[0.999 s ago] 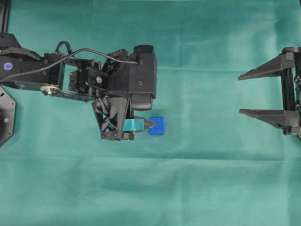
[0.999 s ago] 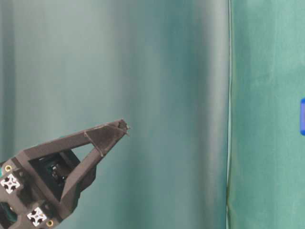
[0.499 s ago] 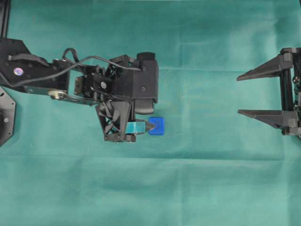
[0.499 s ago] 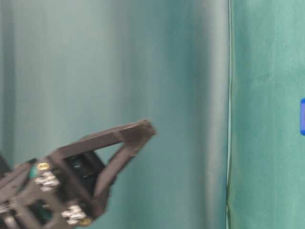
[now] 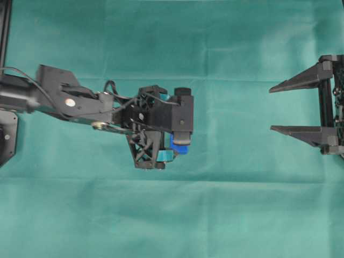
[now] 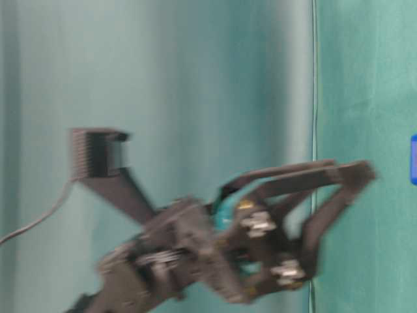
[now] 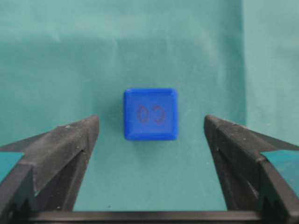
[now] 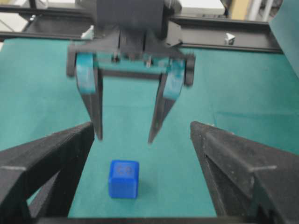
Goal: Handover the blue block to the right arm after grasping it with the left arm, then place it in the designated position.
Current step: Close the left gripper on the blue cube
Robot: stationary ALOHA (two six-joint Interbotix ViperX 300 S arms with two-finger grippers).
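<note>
The blue block [image 7: 150, 114] lies on the green cloth, with a faint dark mark on its top face. My left gripper [image 7: 150, 121] hangs open just above it, teal-taped fingers pointing down and one on each side, clear of the block. In the right wrist view the left gripper [image 8: 124, 139] has its tips above and behind the block [image 8: 124, 178]. From overhead the left arm's wrist covers most of the block [image 5: 180, 147]. My right gripper [image 5: 272, 108] waits open at the far right, holding nothing. The designated position does not show.
Green cloth [image 5: 226, 204] covers the whole table. A black frame rail [image 8: 224, 44] runs behind the left arm. In the blurred table-level view the left gripper [image 6: 352, 173] reaches toward a sliver of the block [image 6: 414, 160].
The left arm has swung right and tipped down, lowering its open gripper toward the block. The block and the right arm stay still.
</note>
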